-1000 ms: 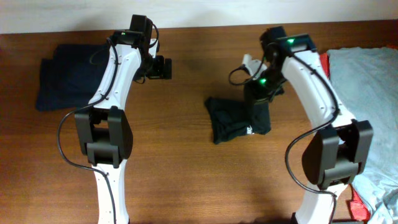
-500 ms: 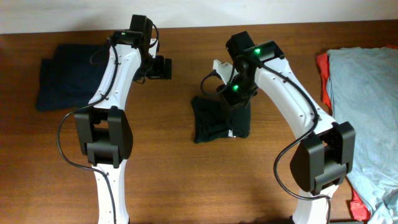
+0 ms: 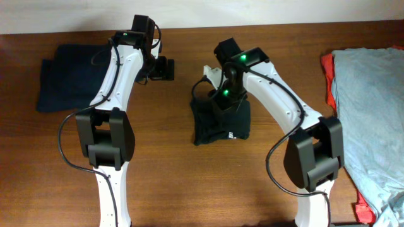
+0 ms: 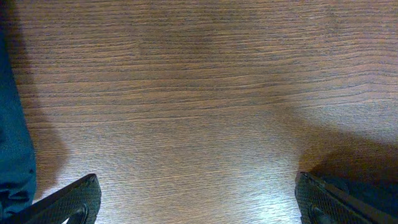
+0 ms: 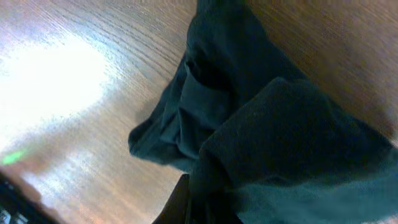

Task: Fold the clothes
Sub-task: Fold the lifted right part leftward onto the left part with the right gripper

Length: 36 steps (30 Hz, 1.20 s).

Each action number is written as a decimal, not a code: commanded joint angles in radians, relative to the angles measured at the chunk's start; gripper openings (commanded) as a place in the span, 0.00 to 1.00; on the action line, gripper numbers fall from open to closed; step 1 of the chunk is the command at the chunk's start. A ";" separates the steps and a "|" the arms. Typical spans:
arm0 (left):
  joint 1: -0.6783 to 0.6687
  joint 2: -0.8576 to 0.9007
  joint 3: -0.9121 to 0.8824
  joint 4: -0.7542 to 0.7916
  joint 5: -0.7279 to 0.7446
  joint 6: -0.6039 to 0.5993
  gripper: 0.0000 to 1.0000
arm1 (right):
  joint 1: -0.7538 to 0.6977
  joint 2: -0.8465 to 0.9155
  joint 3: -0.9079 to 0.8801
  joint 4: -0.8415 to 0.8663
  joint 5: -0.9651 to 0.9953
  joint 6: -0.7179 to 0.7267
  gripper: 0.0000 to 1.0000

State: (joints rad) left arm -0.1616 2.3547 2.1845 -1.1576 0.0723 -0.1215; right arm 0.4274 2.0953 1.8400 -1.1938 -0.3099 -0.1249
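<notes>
The right pincer (image 5: 194, 208) is closed tight on a bunched fold of the black T-shirt (image 3: 221, 125). The shirt lies crumpled near the middle of the counter (image 3: 189, 189), a little toward the far edge, with its small white mark (image 3: 231, 134) facing up. The left pincer (image 4: 199, 202) hangs over bare wood with its jaws spread wide, holding nothing. A folded navy garment (image 3: 66, 82) sits by the far left corner. At the right edge a light grey-blue garment (image 3: 369, 107) lies over a red garment (image 3: 328, 72).
</notes>
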 commanded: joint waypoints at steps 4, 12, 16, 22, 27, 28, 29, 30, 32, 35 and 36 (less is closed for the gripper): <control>-0.006 0.008 0.009 0.002 0.011 0.003 0.99 | 0.062 0.006 0.002 0.043 -0.019 0.001 0.04; -0.006 0.008 0.009 0.002 0.011 0.003 0.99 | 0.119 0.038 0.002 0.037 -0.018 -0.056 0.04; -0.006 0.008 0.009 0.002 0.011 0.003 0.99 | 0.140 0.067 -0.001 0.043 -0.019 -0.078 0.04; -0.006 0.008 0.009 0.002 0.011 0.003 1.00 | 0.162 0.098 -0.002 0.063 -0.019 -0.077 0.04; -0.006 0.008 0.009 0.002 0.011 0.003 0.99 | 0.168 0.118 -0.002 0.083 -0.020 -0.074 0.29; -0.006 0.008 0.009 0.002 0.011 0.003 0.99 | 0.168 0.119 -0.002 0.095 -0.020 -0.058 0.40; -0.006 0.008 0.009 0.002 0.011 0.002 0.99 | 0.168 0.119 -0.002 0.108 -0.021 -0.045 0.47; -0.006 0.008 0.009 0.002 0.011 0.003 0.99 | 0.168 0.118 -0.002 0.123 -0.027 -0.034 0.53; -0.006 0.008 0.009 0.002 0.011 0.003 0.99 | 0.166 0.116 0.006 0.138 -0.056 -0.032 0.61; -0.006 0.008 0.009 0.002 0.011 0.003 0.99 | 0.153 0.116 0.033 0.127 -0.101 -0.032 0.65; -0.006 0.008 0.009 0.002 0.011 0.003 0.99 | 0.146 0.114 0.043 0.116 -0.106 -0.032 0.65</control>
State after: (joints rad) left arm -0.1635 2.3547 2.1841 -1.1576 0.0723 -0.1215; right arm 0.5842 2.1971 1.8404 -1.0611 -0.3565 -0.1635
